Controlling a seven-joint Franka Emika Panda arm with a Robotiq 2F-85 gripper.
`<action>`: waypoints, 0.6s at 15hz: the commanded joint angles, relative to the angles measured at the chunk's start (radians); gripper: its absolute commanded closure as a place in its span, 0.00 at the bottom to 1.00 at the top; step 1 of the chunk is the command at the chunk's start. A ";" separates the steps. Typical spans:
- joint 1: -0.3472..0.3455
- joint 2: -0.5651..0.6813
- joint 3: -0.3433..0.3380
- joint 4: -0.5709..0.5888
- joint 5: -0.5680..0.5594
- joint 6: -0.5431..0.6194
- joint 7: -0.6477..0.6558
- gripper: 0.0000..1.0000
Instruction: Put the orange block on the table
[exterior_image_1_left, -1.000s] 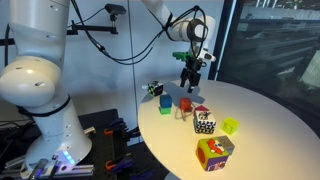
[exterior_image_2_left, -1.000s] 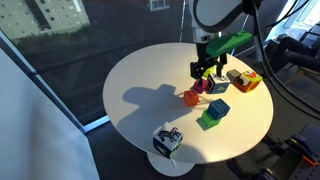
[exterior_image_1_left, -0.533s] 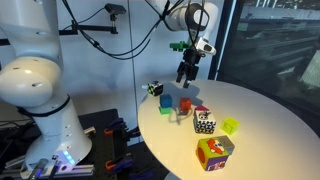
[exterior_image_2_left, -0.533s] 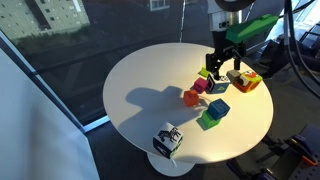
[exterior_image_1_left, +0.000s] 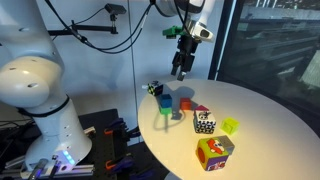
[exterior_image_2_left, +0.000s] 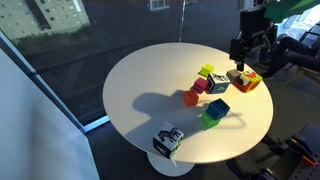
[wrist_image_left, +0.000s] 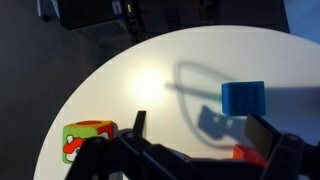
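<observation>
High above the table (exterior_image_1_left: 265, 125), the claw (exterior_image_1_left: 178, 71) hung spread wide, gripping nothing. Below it the orange block (exterior_image_2_left: 190, 97) sat on the tabletop near the blue cube (exterior_image_2_left: 218, 107); the wrist view showed only its edge, probably.

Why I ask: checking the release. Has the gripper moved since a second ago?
Yes. In an exterior view the gripper has risen from just above the orange block to high over it, jaws open and empty.
</observation>
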 joint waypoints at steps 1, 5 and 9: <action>-0.028 -0.106 0.005 -0.054 -0.003 -0.027 -0.039 0.00; -0.040 -0.181 0.008 -0.084 -0.001 -0.026 -0.072 0.00; -0.045 -0.261 0.008 -0.117 0.005 -0.018 -0.102 0.00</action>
